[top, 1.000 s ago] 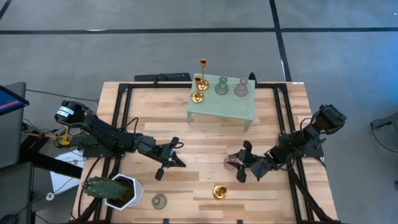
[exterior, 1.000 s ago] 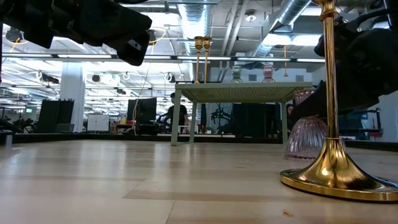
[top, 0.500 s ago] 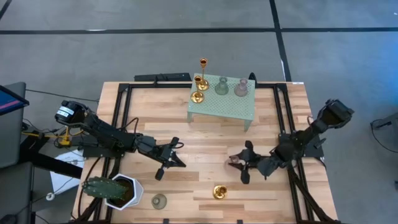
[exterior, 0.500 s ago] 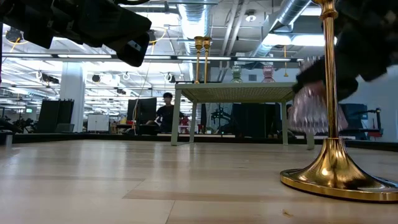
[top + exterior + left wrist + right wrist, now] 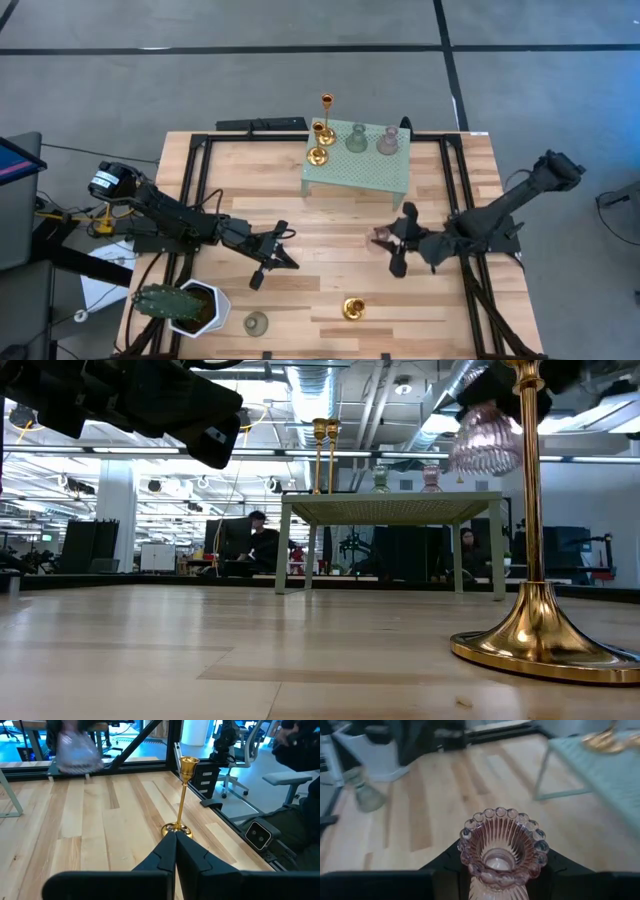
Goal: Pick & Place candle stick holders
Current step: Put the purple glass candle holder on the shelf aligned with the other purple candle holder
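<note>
Meanwhile, at the table's (image 5: 300,300) near left corner stood a white pot (image 5: 205,312) holding a green cactus (image 5: 160,299), and just beside it a pale green candle stick holder (image 5: 256,323) sat alone on the wood. The left claw (image 5: 283,247) hung over the left half of the table, above and slightly past the pot, its fingers pressed fully together and holding nothing; its wrist view looked past those closed tips (image 5: 175,839) toward a gold holder. That tall gold candle stick holder (image 5: 353,309) stood near the front edge, right of the green one, and filled the right side of the low view as a flared base and thin stem (image 5: 545,641). At the back of the table the mint-green perforated stand (image 5: 385,177) carried four holders on its top: a tall thin-stemmed gold holder (image 5: 326,106) at its far left corner, one gold holder (image 5: 319,142) just in front of it, then a pale green glassy holder (image 5: 356,138) and a pinkish holder (image 5: 388,141) side by side to the right. Farther right, the right claw (image 5: 396,240) was raised off the table, in front of the stand's right end, gripping a second pink ribbed candle stick holder (image 5: 502,846) between its fingers, beaded rim facing the wrist camera; in the low view this holder (image 5: 485,440) hung clear of the wood, about level with the stand's top. People showed dimly in the room beyond.
</note>
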Controlling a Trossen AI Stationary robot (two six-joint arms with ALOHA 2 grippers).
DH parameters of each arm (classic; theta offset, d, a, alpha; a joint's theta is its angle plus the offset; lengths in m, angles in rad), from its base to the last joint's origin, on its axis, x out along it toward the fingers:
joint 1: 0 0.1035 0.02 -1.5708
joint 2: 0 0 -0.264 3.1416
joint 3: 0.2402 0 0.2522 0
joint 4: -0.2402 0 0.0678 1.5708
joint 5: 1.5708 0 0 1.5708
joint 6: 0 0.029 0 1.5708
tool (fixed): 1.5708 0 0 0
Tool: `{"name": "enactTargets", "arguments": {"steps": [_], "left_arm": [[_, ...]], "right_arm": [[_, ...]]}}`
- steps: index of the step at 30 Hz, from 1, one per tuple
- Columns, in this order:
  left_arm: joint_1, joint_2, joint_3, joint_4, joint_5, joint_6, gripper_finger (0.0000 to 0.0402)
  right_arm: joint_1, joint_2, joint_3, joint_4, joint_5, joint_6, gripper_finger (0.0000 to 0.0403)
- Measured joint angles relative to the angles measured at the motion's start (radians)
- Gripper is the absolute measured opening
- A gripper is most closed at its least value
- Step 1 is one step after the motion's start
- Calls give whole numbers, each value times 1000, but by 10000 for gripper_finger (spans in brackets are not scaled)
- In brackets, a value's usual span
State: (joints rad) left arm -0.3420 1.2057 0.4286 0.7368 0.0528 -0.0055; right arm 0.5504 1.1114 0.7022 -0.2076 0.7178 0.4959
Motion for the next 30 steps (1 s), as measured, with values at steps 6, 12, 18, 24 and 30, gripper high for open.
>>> {"name": "enactTargets", "arguments": {"steps": [6,12,18,24,30], "left_arm": [[0,0,0,-3,0,0,6],[0,0,0,-4,0,0,6],[0,0,0,-4,0,0,7],[0,0,0,-4,0,0,7],[0,0,0,-4,0,0,7]], "right_arm": [[-107,-79,47,-76,16,-85,120],[-266,-152,47,-80,-3,-167,120],[-442,-191,46,-129,-69,-193,120],[-578,-189,46,-152,-127,-218,120],[-677,-189,46,-153,-149,-218,120]]}}
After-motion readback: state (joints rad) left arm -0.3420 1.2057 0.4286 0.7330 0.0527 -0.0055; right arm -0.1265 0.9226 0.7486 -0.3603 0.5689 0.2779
